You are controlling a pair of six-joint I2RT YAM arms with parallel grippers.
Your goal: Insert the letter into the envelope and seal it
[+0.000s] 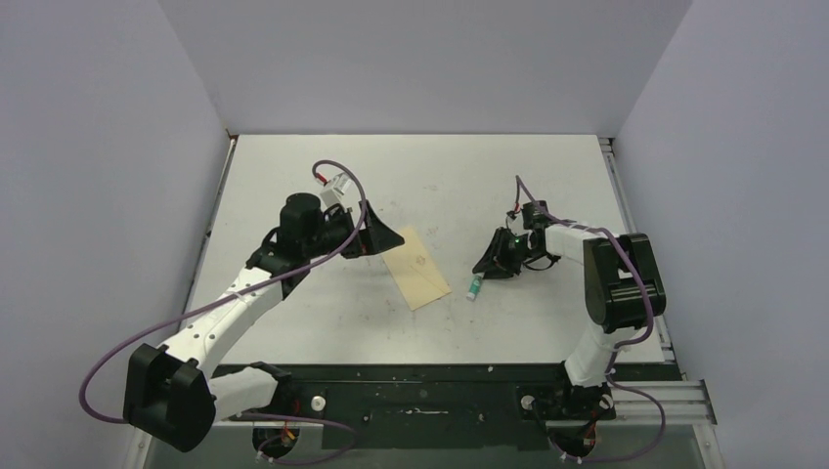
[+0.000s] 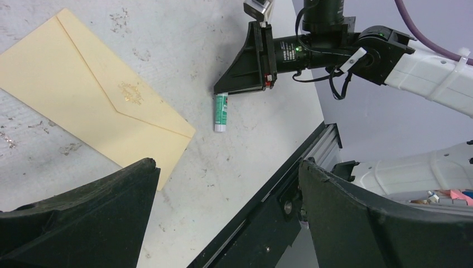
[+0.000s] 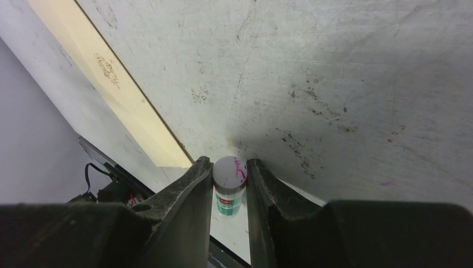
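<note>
Scuffed grey table (image 1: pixel 508 176) holds the envelope (image 1: pixel 417 266) at centre, flap down, letter unseen. Right gripper (image 3: pixel 230 170) pinches a lying glue stick (image 2: pixel 221 111) by its cap; it could pivot loose. Left gripper (image 2: pixel 226 164) gapes empty.

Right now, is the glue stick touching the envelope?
Apart. The left wrist view shows bare table between the glue stick and the nearest corner of the envelope.

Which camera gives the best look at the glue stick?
Left wrist: the glue stick lies in full side view on the table. Right wrist shows mostly its cap, end-on; top external shows only a tiny sliver.
</note>
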